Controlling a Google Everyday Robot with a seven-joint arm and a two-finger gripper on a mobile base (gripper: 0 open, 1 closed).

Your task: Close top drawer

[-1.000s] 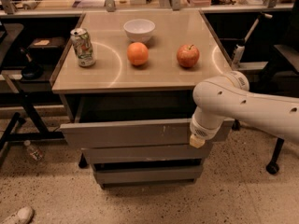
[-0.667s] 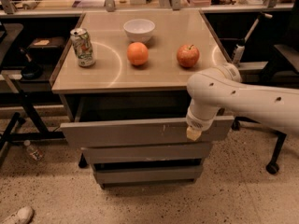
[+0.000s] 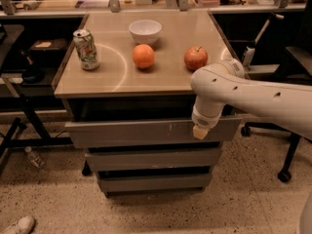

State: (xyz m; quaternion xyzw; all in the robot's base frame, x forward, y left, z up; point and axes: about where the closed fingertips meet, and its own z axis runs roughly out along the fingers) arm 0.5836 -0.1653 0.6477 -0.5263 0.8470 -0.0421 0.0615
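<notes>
Although the top drawer (image 3: 141,131) still juts out past the two narrower drawer fronts (image 3: 153,159) beneath it, we see its long panel sitting a little further back under the surface (image 3: 112,79) than a second ago, with a dark gap open above it. The end effector (image 3: 200,131) has moved in with it. It now appears pressed against the right part of the panel, at the tip of the white arm (image 3: 253,94) reaching in from the right. It is shut. We judge the push to be working, with the drawer partly closed and more travel needed. On the surface, a soda can (image 3: 86,49) stands near the left edge, a white bowl (image 3: 145,30) toward the back edge, an orange (image 3: 143,56) near the middle and a red apple (image 3: 195,58) toward the right edge, all unmoved.
</notes>
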